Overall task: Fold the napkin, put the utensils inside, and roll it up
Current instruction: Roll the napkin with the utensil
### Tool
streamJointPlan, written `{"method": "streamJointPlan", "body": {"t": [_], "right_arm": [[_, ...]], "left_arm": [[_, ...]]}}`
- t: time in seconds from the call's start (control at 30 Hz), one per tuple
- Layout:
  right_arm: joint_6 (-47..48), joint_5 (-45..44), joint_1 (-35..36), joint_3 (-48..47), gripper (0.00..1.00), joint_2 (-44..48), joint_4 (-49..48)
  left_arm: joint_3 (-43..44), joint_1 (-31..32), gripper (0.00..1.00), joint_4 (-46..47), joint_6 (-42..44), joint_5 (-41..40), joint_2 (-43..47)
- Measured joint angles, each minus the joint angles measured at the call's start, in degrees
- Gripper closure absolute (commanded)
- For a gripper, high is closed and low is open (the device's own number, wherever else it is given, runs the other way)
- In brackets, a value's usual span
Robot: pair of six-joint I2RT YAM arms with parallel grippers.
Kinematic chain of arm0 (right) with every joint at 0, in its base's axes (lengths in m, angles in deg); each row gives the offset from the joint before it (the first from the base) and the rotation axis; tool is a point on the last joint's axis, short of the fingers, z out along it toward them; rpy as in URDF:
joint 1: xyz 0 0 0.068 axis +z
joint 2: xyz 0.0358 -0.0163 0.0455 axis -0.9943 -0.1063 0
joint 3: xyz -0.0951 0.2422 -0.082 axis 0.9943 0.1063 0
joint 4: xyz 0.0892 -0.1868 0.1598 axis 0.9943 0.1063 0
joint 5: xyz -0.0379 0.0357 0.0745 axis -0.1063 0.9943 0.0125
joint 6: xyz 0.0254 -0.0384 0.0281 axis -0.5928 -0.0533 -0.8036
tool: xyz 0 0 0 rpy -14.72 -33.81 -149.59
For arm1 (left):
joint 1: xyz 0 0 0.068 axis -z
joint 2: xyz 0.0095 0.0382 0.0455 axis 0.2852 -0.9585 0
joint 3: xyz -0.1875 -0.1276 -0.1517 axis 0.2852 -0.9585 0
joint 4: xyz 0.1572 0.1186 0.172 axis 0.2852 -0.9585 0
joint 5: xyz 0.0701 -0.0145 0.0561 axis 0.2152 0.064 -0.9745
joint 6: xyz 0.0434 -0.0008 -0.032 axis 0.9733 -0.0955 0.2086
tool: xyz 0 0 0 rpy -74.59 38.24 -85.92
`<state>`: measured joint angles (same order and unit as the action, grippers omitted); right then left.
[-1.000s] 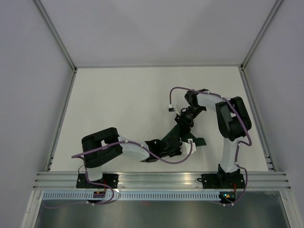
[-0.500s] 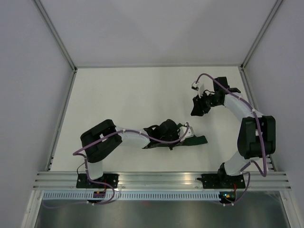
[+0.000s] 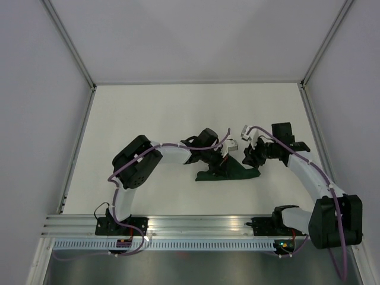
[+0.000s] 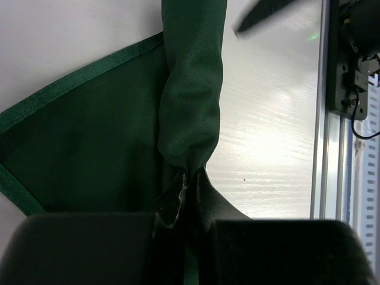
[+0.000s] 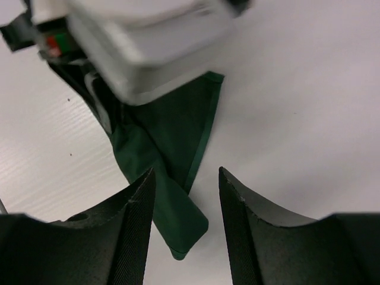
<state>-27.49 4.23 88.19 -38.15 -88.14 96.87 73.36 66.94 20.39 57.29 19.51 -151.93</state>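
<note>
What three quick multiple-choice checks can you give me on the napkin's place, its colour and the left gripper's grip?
1. Where is the napkin? A middle of the table, beside the left gripper and right gripper; B far left corner; C hanging off the near edge.
2. Its colour? A white; B dark green; C red.
3. The left gripper is: A open, empty; B shut on the napkin; C out of view.
Answers: 1 A, the top view shows it there; 2 B, both wrist views show green cloth; 3 B, its wrist view shows cloth pinched between its jaws.
</note>
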Motion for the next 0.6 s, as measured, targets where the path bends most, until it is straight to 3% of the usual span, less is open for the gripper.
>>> {"method": "streamJointPlan", "body": {"t": [0.27,0.6], "right_arm": [[4.81,-7.39,12.52,13.94,0.41,10.51,-5.77],[6.82,-12.87,19.17,17.81,0.41,9.92,-10.97]], "left_arm": [[4.44,-1.62,0.98,-4.7,-0.87,5.16,-3.26],[8.24,-2.4,0.97,-8.24,-2.29,9.05,-6.29]]}}
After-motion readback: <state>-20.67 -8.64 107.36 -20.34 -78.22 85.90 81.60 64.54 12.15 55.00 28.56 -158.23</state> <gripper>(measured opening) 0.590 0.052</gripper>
